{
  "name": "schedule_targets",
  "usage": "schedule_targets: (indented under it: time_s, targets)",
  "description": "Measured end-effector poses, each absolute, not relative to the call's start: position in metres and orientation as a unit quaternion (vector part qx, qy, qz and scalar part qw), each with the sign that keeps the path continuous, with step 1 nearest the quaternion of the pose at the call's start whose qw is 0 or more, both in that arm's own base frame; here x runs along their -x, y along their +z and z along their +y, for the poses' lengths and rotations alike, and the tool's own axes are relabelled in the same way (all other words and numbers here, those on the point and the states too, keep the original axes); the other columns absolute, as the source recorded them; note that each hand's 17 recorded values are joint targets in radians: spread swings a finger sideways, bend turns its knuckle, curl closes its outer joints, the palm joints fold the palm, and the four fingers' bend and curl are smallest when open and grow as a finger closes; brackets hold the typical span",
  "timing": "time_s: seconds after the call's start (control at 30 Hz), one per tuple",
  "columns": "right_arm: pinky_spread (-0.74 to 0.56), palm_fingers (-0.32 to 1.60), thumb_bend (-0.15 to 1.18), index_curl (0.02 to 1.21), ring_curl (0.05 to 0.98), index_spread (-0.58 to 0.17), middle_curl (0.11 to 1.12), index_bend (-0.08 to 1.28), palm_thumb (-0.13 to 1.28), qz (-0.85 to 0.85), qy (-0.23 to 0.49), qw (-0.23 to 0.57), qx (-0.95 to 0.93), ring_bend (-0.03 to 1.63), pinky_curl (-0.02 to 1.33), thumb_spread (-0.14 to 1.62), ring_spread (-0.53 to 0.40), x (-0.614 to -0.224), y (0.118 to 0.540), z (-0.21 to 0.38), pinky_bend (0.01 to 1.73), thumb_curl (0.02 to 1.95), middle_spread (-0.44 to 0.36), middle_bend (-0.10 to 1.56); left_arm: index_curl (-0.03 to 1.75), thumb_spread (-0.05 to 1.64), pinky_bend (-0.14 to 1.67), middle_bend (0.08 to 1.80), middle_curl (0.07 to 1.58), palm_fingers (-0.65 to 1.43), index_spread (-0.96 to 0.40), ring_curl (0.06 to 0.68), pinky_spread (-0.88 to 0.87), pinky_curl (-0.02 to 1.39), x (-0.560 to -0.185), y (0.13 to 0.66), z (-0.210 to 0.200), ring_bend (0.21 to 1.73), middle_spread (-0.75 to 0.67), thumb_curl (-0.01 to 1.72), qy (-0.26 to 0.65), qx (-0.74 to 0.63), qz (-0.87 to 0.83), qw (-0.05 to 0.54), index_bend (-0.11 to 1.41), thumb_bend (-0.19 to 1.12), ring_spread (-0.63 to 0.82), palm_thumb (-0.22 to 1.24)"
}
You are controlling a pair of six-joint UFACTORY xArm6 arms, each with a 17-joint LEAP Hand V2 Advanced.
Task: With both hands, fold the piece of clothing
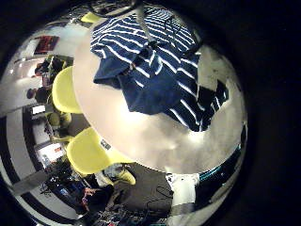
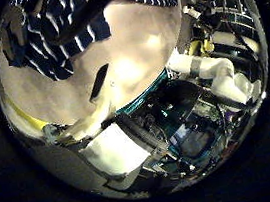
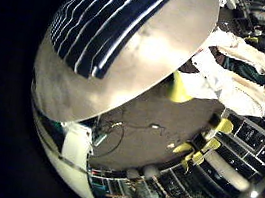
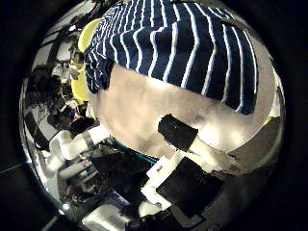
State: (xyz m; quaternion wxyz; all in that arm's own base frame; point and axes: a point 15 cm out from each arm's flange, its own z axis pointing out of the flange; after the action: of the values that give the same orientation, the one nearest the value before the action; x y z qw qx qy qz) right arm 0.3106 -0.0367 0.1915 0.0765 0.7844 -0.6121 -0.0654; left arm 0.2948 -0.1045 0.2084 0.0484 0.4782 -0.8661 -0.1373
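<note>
A striped garment (image 1: 155, 71) lies rumpled on a round table (image 1: 141, 132). In the left little finger side palm view its cloth rises toward my left hand's fingers (image 1: 143, 17), which close on its upper edge. The left thumb side palm view shows the same garment (image 2: 50, 32) close by, with a dark finger (image 2: 87, 9) across it. In the right palm views the garment (image 4: 173, 48) (image 3: 114, 25) spreads smoother over the table (image 4: 164, 106). My right hand (image 4: 188, 140) shows one straight part over bare tabletop, off the cloth.
Two chairs (image 1: 66, 89) (image 1: 94, 151) stand at the table's edge. The other arm (image 2: 212, 70) reaches in beyond the rim, and again an arm (image 4: 72, 144) shows past the table. Bare tabletop (image 3: 124, 88) lies beside the garment.
</note>
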Motion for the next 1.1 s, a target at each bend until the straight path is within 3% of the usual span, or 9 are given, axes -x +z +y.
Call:
schedule_targets:
  time_s: [0.4, 0.53, 0.63, 0.67, 0.7, 0.83, 0.9, 1.1]
  targets:
    - [0.08, 0.42, -0.03, 0.42, 0.32, -0.319, 0.45, 0.19, 0.51, -0.617, -0.062, 0.077, -0.781, 0.75, 0.15, 1.05, -0.198, -0.307, 0.2, -0.044, 0.49, 0.35, -0.117, 0.33, 0.83, 0.98, 0.6, 0.2, 0.62, 0.17, -0.31, 0.314, -0.17, 0.55, -0.305, 0.159, -0.12, 0.83, -0.16, 0.33, -0.15, -0.475, -0.865, 0.052, 0.18, -0.03, -0.03, 0.37]
    - [0.08, 0.41, -0.03, 0.42, 0.324, -0.324, 0.45, 0.19, 0.5, -0.62, -0.061, 0.079, -0.779, 0.75, 0.15, 1.05, -0.199, -0.305, 0.202, -0.048, 0.49, 0.35, -0.114, 0.33, 0.77, 0.98, 0.56, 0.21, 0.58, 0.24, -0.25, 0.286, -0.1, 0.52, -0.313, 0.153, -0.122, 0.79, -0.1, 0.33, -0.154, -0.48, -0.863, 0.034, 0.19, -0.02, 0.0, 0.39]
    - [0.08, 0.41, -0.03, 0.42, 0.326, -0.327, 0.45, 0.19, 0.5, -0.623, -0.06, 0.079, -0.776, 0.75, 0.15, 1.05, -0.2, -0.305, 0.202, -0.051, 0.5, 0.34, -0.112, 0.33, 0.75, 0.98, 0.58, 0.3, 0.58, 0.48, -0.25, 0.272, -0.19, 0.5, -0.318, 0.151, -0.121, 0.81, -0.17, 0.34, -0.159, -0.487, -0.859, 0.017, 0.19, -0.02, -0.09, 0.43]
    - [0.08, 0.41, -0.03, 0.42, 0.327, -0.327, 0.45, 0.19, 0.5, -0.623, -0.06, 0.079, -0.776, 0.75, 0.15, 1.05, -0.2, -0.305, 0.202, -0.052, 0.5, 0.34, -0.112, 0.32, 0.78, 0.97, 0.6, 0.43, 0.61, 0.67, -0.28, 0.275, -0.28, 0.5, -0.319, 0.149, -0.122, 0.82, -0.24, 0.34, -0.162, -0.489, -0.857, 0.011, 0.21, -0.01, -0.19, 0.45]
    - [0.08, 0.41, -0.03, 0.42, 0.327, -0.328, 0.45, 0.19, 0.5, -0.623, -0.061, 0.079, -0.776, 0.75, 0.15, 1.05, -0.204, -0.304, 0.202, -0.052, 0.5, 0.34, -0.111, 0.32, 0.78, 0.97, 0.59, 0.43, 0.61, 0.67, -0.28, 0.271, -0.3, 0.49, -0.32, 0.149, -0.123, 0.82, -0.26, 0.34, -0.165, -0.489, -0.857, 0.007, 0.21, -0.02, -0.21, 0.46]
    - [0.08, 0.4, -0.03, 0.42, 0.33, -0.327, 0.45, 0.18, 0.49, -0.623, -0.06, 0.079, -0.776, 0.76, 0.14, 1.06, -0.209, -0.304, 0.202, -0.052, 0.5, 0.34, -0.11, 0.32, 0.86, 0.97, 0.67, 0.65, 0.73, 0.97, -0.36, 0.345, -0.47, 0.54, -0.322, 0.148, -0.122, 0.99, -0.39, 0.35, -0.168, -0.492, -0.854, -0.001, 0.2, -0.01, -0.4, 0.52]
    - [0.08, 0.4, -0.03, 0.42, 0.332, -0.327, 0.45, 0.19, 0.49, -0.623, -0.061, 0.079, -0.776, 0.76, 0.14, 1.06, -0.211, -0.304, 0.202, -0.053, 0.5, 0.34, -0.11, 0.32, 0.91, 0.97, 0.77, 0.73, 0.77, 1.12, -0.41, 0.386, -0.55, 0.58, -0.324, 0.15, -0.121, 1.06, -0.45, 0.37, -0.167, -0.494, -0.853, -0.003, 0.21, 0.02, -0.46, 0.64]
    - [0.08, 0.41, -0.03, 0.42, 0.337, -0.329, 0.45, 0.19, 0.49, -0.623, -0.06, 0.078, -0.776, 0.76, 0.14, 1.06, -0.215, -0.305, 0.203, -0.054, 0.5, 0.34, -0.154, 0.31, 1.05, 1.0, 0.92, 0.85, 0.85, 1.14, -0.52, 0.464, -0.64, 0.65, -0.326, 0.158, -0.117, 1.19, -0.53, 0.44, -0.173, -0.494, -0.852, 0.0, 0.27, 0.05, -0.5, 0.81]
